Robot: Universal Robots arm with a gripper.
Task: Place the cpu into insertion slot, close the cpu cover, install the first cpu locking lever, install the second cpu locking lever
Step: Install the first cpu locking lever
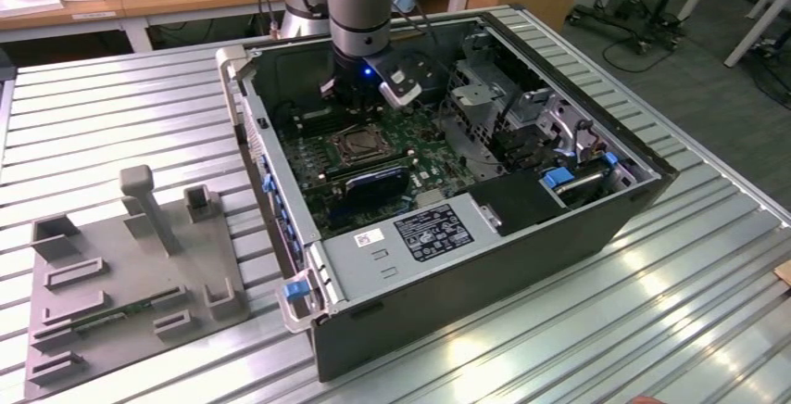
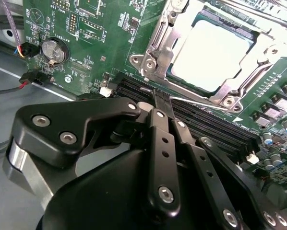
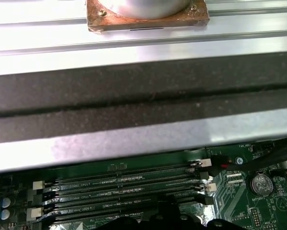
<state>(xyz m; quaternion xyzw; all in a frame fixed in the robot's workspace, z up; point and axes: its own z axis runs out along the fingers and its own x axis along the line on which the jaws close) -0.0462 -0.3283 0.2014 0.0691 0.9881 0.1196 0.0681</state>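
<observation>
In the second wrist view the cpu (image 2: 211, 52), a pale silvery square, lies in the insertion slot (image 2: 230, 98) on the green motherboard. The metal cpu cover (image 2: 159, 45) lies down around it as a frame. My gripper (image 2: 161, 97) is shut with nothing in it, its black fingers (image 2: 159, 129) pressed together. The tips hover over the long black memory slots, just beside the socket's edge. A thin lever rod (image 2: 201, 102) runs along that edge; whether it is latched I cannot tell. In the exterior view my gripper (image 1: 359, 115) hangs just behind the socket (image 1: 359, 145).
The open computer case (image 1: 495, 237) lies on a ribbed metal table, its walls close around the arm. Memory slots (image 3: 119, 184) and a coin battery (image 3: 261, 183) lie by the socket. A grey fixture plate (image 1: 124, 274) stands at the exterior view's left.
</observation>
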